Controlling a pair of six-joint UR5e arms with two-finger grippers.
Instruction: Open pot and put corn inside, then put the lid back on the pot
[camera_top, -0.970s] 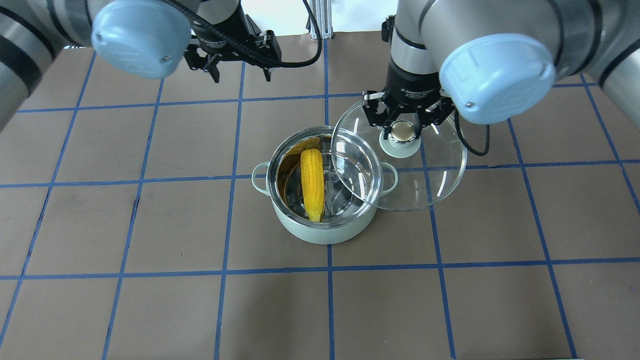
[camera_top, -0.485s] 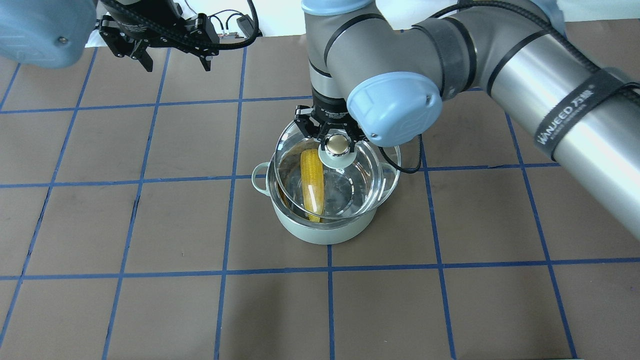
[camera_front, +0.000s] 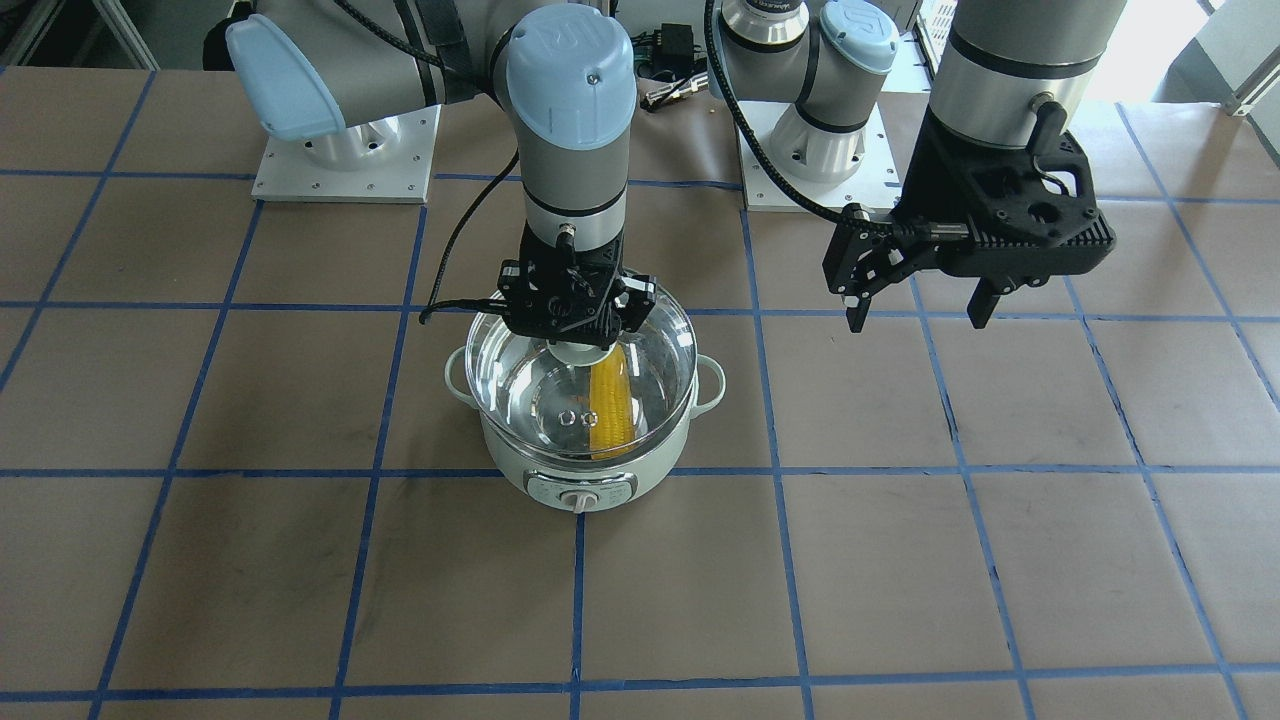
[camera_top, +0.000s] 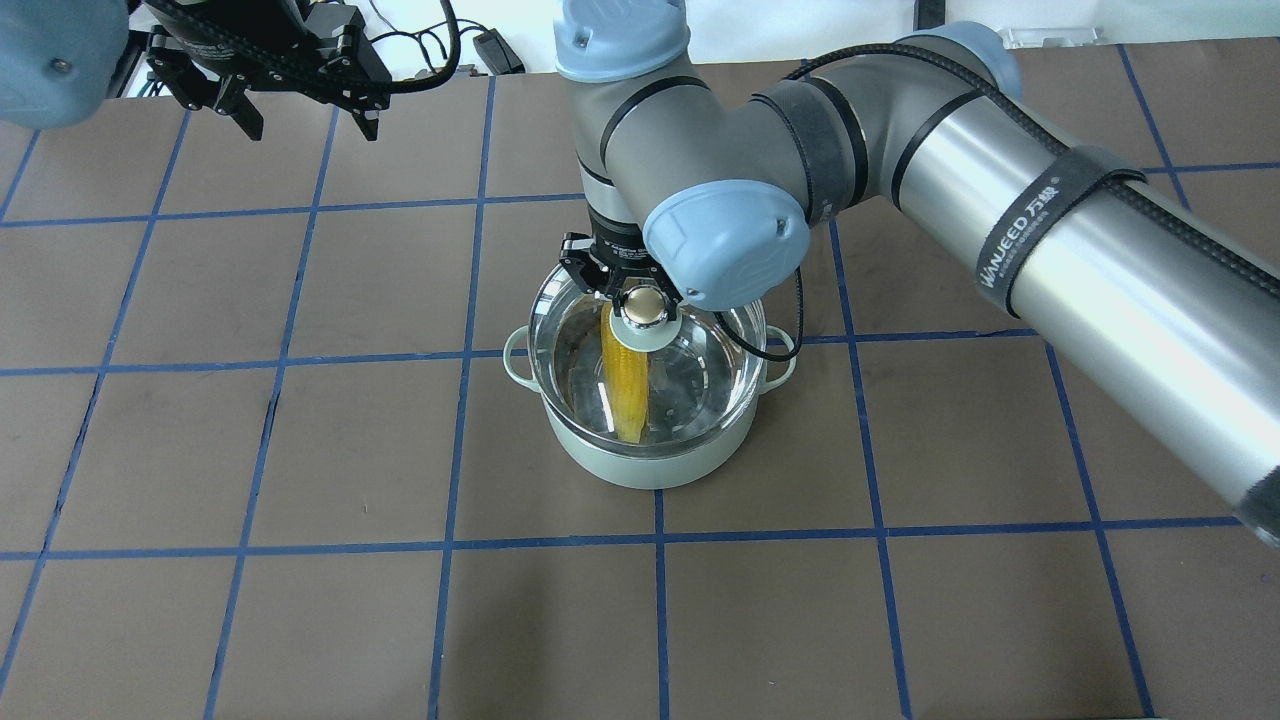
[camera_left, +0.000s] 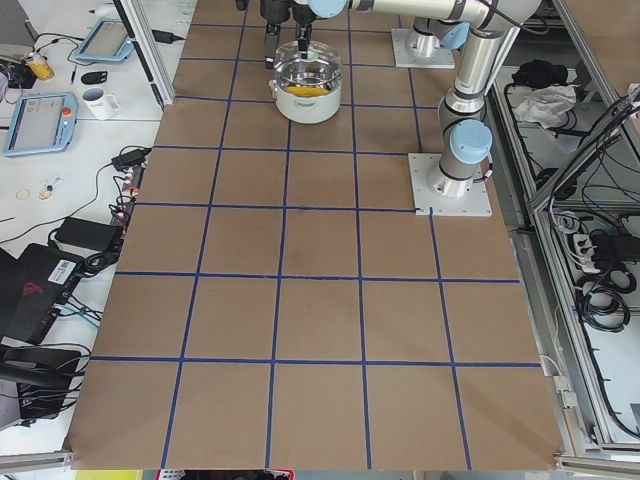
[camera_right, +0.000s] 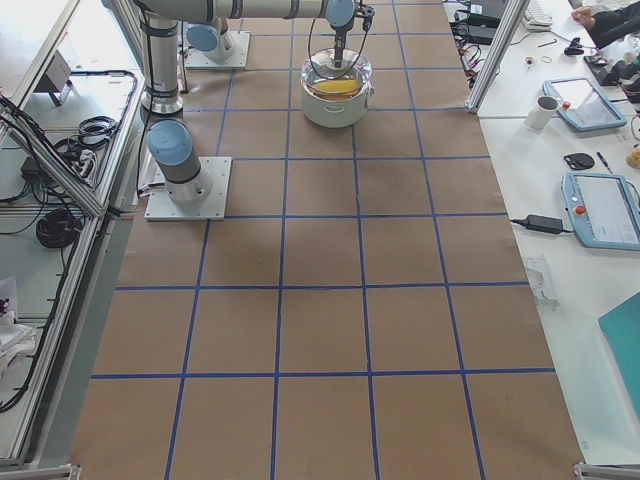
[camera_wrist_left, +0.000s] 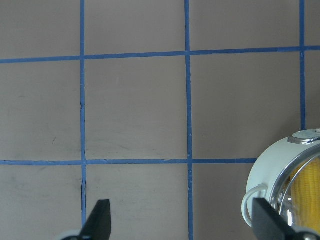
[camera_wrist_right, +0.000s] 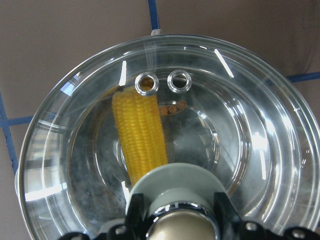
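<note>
The mint-green pot (camera_top: 650, 462) stands mid-table, its dial facing away from me (camera_front: 575, 500). The yellow corn (camera_top: 626, 392) lies inside it and shows through the glass (camera_front: 610, 405) (camera_wrist_right: 142, 135). My right gripper (camera_top: 646, 300) is shut on the beige knob of the glass lid (camera_top: 705, 375) and holds the lid centred over the pot's rim (camera_front: 530, 395) (camera_wrist_right: 240, 150). I cannot tell if the lid rests on the rim. My left gripper (camera_top: 298, 118) is open and empty, raised over the table at my far left (camera_front: 920, 312) (camera_wrist_left: 180, 222).
The brown table has a blue tape grid (camera_top: 455, 440). The right arm's long forearm (camera_top: 1050, 230) crosses above the table's right half. The pot's edge (camera_wrist_left: 295, 185) shows at the left wrist view's lower right. Monitors and cables lie on side benches (camera_right: 590, 200).
My right gripper has carried the lid leftward from beside the pot to above it and lowered it over the opening. My left gripper has drawn away to the far left.
</note>
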